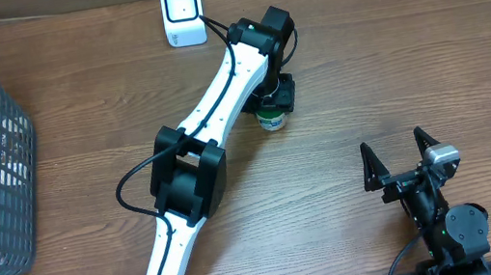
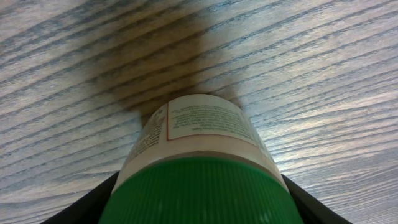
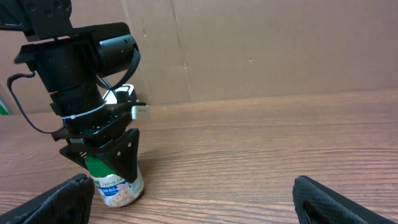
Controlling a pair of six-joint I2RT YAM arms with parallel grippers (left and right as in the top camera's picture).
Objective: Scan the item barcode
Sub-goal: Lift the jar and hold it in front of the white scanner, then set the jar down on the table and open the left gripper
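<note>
The item is a small jar with a green ribbed lid (image 2: 199,193) and a white printed label (image 2: 205,121); it stands upright on the wooden table (image 1: 271,119), (image 3: 118,186). My left gripper (image 1: 272,102) comes down over it, its black fingers (image 3: 121,155) pressed on both sides of the lid, shut on the jar. No barcode shows on the label faces in view. The white scanner (image 1: 182,13) stands at the back edge, left of the jar. My right gripper (image 1: 398,146) rests open near the front right, far from the jar, holding nothing.
A grey mesh basket (image 1: 1,135) with several packaged goods sits at the left edge. A cardboard wall (image 3: 261,50) backs the table. The left arm (image 1: 199,154) stretches diagonally across the middle.
</note>
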